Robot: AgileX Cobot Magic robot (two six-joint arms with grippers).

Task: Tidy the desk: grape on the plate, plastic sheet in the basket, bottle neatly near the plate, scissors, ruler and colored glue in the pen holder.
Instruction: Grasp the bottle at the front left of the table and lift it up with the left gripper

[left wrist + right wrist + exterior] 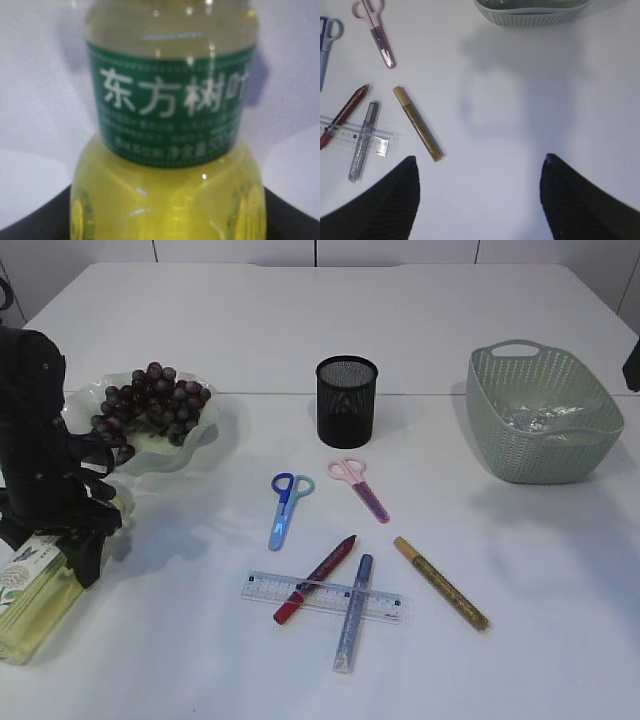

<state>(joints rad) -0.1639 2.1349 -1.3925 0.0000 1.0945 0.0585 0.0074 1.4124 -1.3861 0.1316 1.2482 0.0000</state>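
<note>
The bottle [30,595], yellow-green with a green label, lies at the front left and fills the left wrist view [167,100]. My left gripper [85,540] [160,220] straddles it, one black finger [30,222] at each flank; contact is unclear. Grapes [150,400] rest on the pale plate [190,452]. The plastic sheet [540,418] lies in the green basket [520,455]. Blue scissors [288,505], pink scissors [358,487], the ruler [385,608] and red [318,575], silver [353,615] and gold [440,582] glue pens lie in front of the black mesh pen holder [347,400]. My right gripper [480,165] hangs open over bare table.
The gold glue pen [417,123] lies just ahead of the right gripper's left finger [395,200]. The basket's wall [530,17] is at the top of that view. A dark part of the right arm [632,365] shows at the right edge.
</note>
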